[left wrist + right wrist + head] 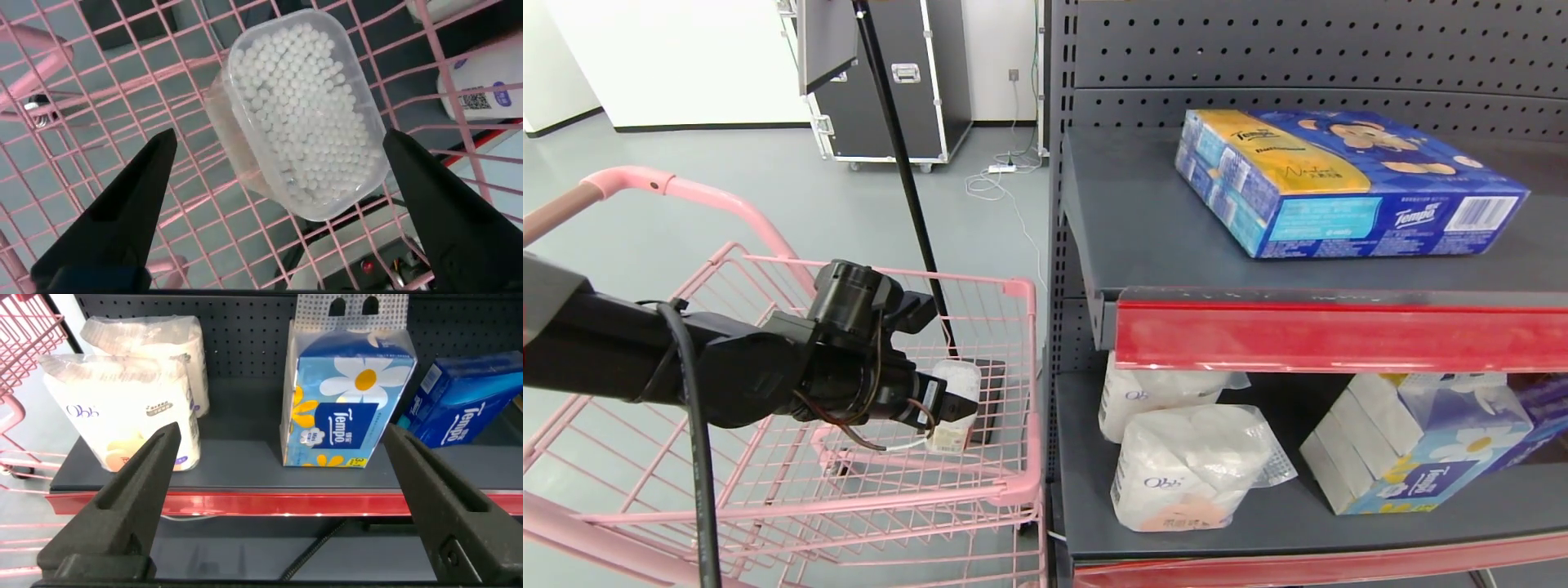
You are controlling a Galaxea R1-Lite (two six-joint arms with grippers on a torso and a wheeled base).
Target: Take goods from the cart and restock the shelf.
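Observation:
A clear tub of small white beads stands on the wire floor of the pink cart, near its corner beside the shelf. My left gripper hangs over the tub, open, one finger on each side and neither touching it. From the head the same gripper sits low inside the cart against the tub. My right gripper is open and holds nothing, facing the lower shelf with its white tissue packs and a blue daisy tissue pack.
A large blue tissue box lies on the upper shelf, with free room to its left. White packs and blue tissue packs stand on the lower shelf. A black stand pole rises behind the cart.

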